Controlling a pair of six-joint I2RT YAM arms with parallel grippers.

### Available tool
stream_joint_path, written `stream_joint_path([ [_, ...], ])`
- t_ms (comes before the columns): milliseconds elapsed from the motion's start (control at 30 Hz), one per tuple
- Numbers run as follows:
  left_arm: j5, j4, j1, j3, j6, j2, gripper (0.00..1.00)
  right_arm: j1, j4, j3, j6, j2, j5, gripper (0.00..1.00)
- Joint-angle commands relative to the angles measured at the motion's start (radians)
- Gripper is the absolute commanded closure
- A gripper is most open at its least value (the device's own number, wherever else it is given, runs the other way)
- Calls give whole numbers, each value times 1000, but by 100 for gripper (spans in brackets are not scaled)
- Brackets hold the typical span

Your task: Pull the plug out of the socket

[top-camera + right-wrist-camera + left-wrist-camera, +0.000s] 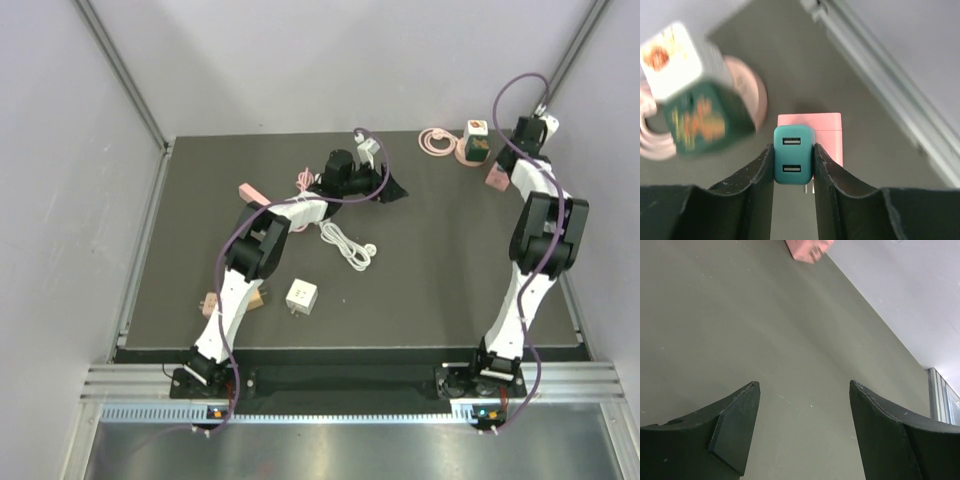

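1. The teal plug (794, 161), a small two-port charger block, sits at the far right of the table (430, 260), about one o'clock in the overhead view. The pink socket (826, 127) shows behind it at its twelve and three o'clock edges.
2. By its look the plug is light, rigid plastic with smooth and probably slippery flanks. Its flat sides at nine and three o'clock seem the sensible hold, and a straight pull along the prongs looks kinder than a twist. The socket appears light too and may ride along unless something pins it.
3. The right gripper (793, 149) is clenched on the plug, one finger flat against each side, the gap no wider than the plug's body. A pale sliver below the plug at five o'clock may be a prong; whether the plug is seated or free cannot be told.
4. The left gripper (805, 386) is spread wide and grasps nothing — only bare table lies between its fingers, with the pink socket (809, 249) at twelve o'clock in its wrist view.
5. A green-and-white cube (695, 107), blurred, stands near the plug at ten o'clock — close enough to be worth minding.
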Motion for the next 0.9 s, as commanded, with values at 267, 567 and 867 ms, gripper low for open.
stream_joint_path([
  [267, 46, -68, -39, 66, 145, -7, 15, 89, -30, -524, -26, -486, 21, 100],
  [567, -234, 116, -168, -165, 283, -98, 10, 173, -140, -647, 195, -580, 62, 100],
  [867, -357, 346, -240, -226, 291, -55, 8, 262, -162, -676, 396, -584, 3, 84],
])
